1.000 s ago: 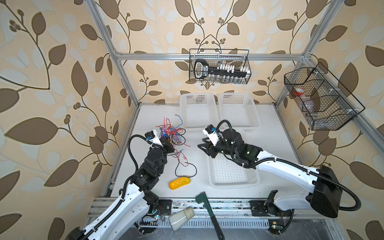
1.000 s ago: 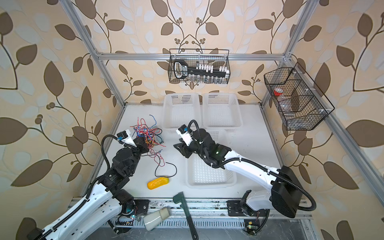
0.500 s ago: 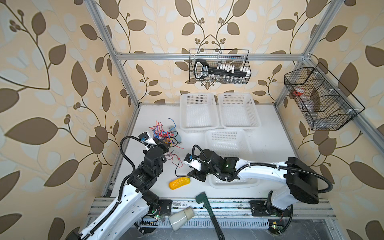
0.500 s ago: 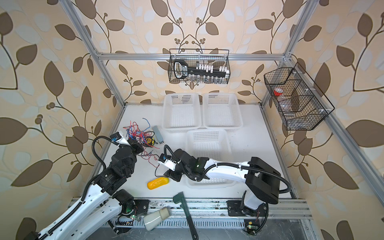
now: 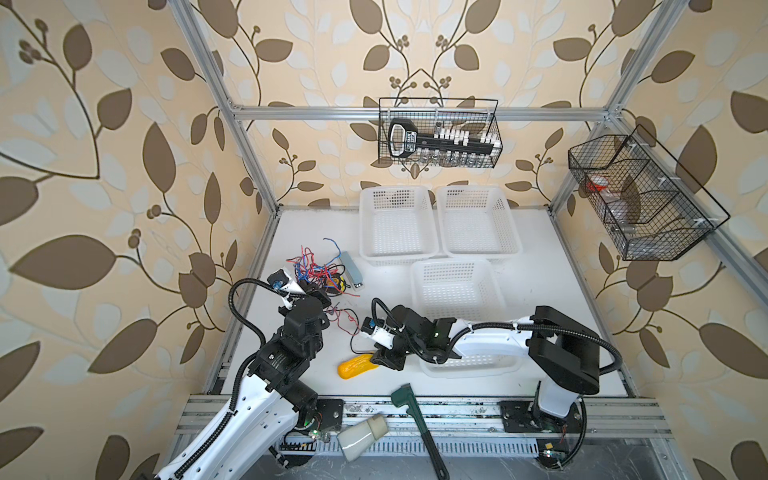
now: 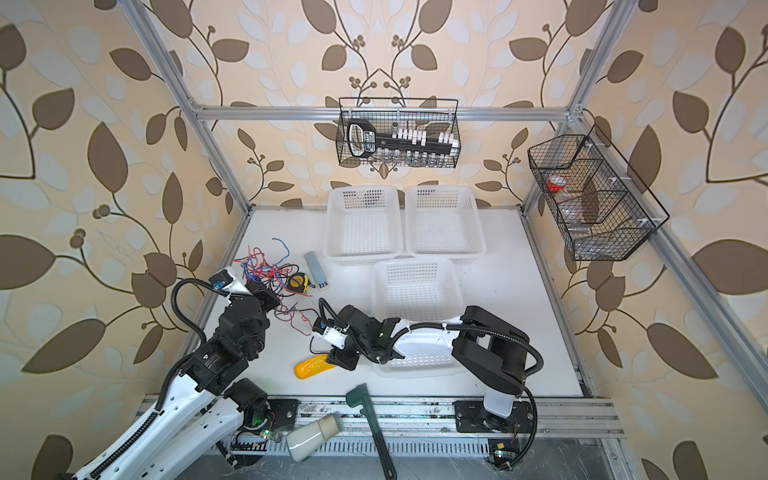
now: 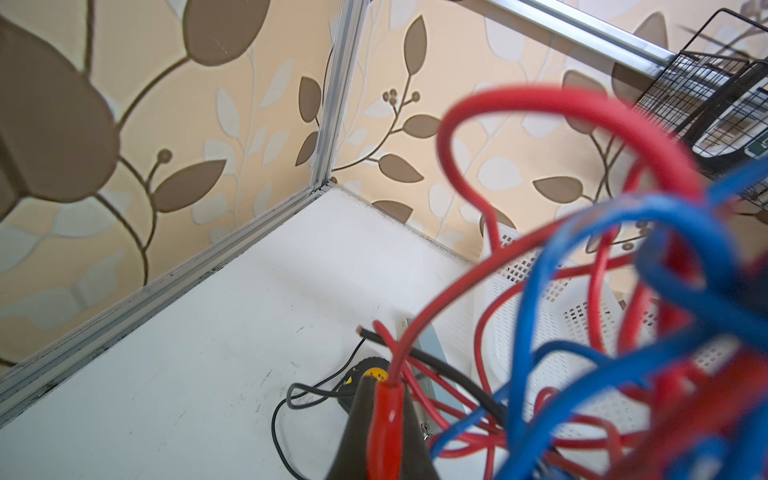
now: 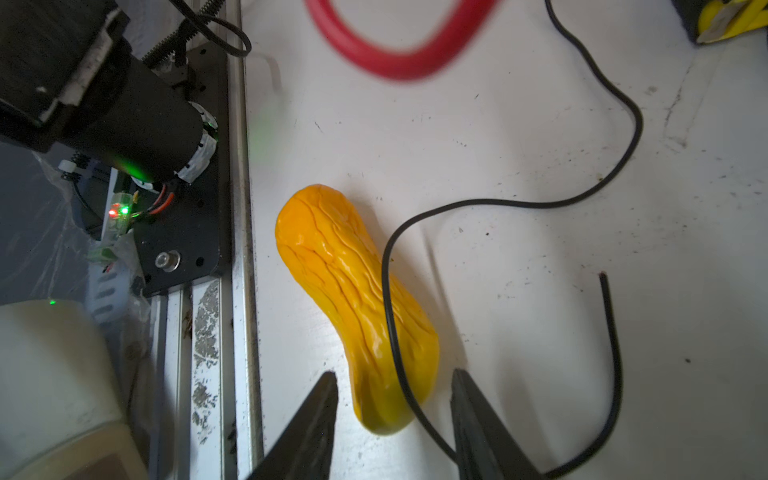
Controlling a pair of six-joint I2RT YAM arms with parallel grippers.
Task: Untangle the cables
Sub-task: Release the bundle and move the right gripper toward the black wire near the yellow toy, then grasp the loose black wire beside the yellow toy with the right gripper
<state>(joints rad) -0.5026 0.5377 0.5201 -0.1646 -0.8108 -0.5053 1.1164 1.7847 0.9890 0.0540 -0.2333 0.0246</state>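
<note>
The right arm has swung off the near basket (image 5: 455,264) and come down at the near left of the worktop (image 5: 552,299), and the cables (image 5: 316,270) have shifted slightly left with the left arm. The left end effector (image 7: 384,388) is clamped tight on a red cable (image 7: 457,124) at the near edge of the bundle, which sits far left on the worktop. The right end effector (image 8: 392,378) stands about half open with nothing gripped. Its fingers straddle the tip of a yellow gourd-shaped toy (image 8: 353,299) and a black cable (image 8: 519,203) lying across it.

This looks like the step of pulling one strand free: one arm anchors the knot while the other goes for the black cable. Next, the right fingers need to close on the wire alone — not the toy — then draw it away to the right.

The bundle has no clear axis. The black cable trails from it toward the near side in a loose loop, its free end (image 8: 602,276) bare on the worktop
</note>
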